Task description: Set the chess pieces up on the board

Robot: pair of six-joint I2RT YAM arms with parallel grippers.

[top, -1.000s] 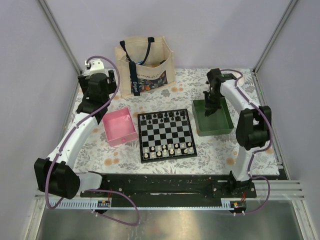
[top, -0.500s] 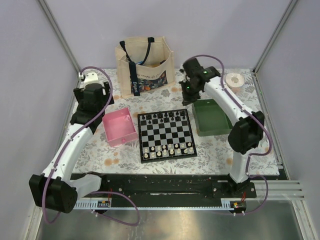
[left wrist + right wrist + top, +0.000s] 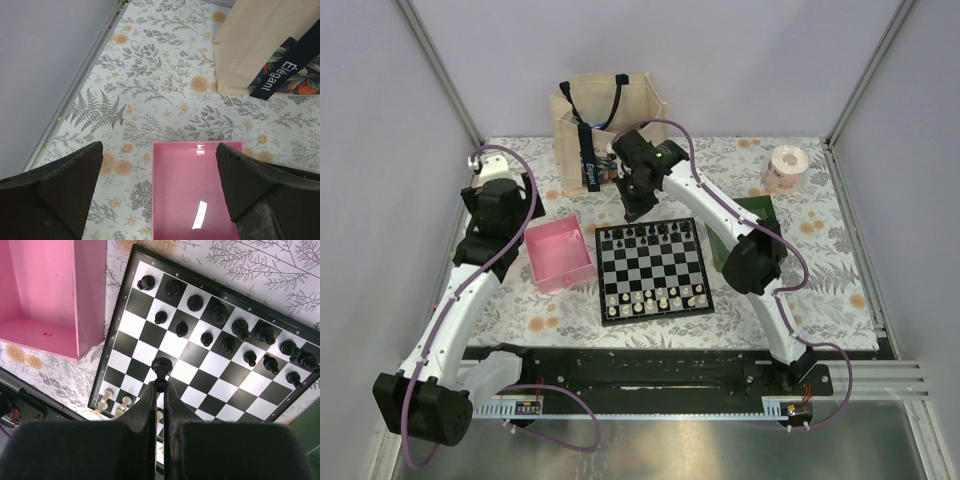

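Note:
The chequered board point(image 3: 655, 276) lies mid-table, with black chess pieces point(image 3: 650, 235) on its two far rows and white pieces point(image 3: 656, 298) on the near rows. My right gripper point(image 3: 638, 207) hangs over the board's far left corner. In the right wrist view it point(image 3: 160, 386) is shut on a small black chess piece point(image 3: 161, 367), held by its top above the board point(image 3: 200, 376) near the rows of black pieces point(image 3: 220, 315). My left gripper point(image 3: 159, 148) is open and holds nothing, above the far end of the pink tray point(image 3: 195, 195).
The pink tray point(image 3: 560, 258) sits left of the board. A green tray point(image 3: 757, 208) at the right is mostly hidden behind my right arm. A cream tote bag point(image 3: 610, 130) stands at the back, and a tape roll point(image 3: 786, 168) lies at the back right.
My right arm has swung left from the green tray to the board's far left corner, carrying the black piece. My left arm has shifted slightly.

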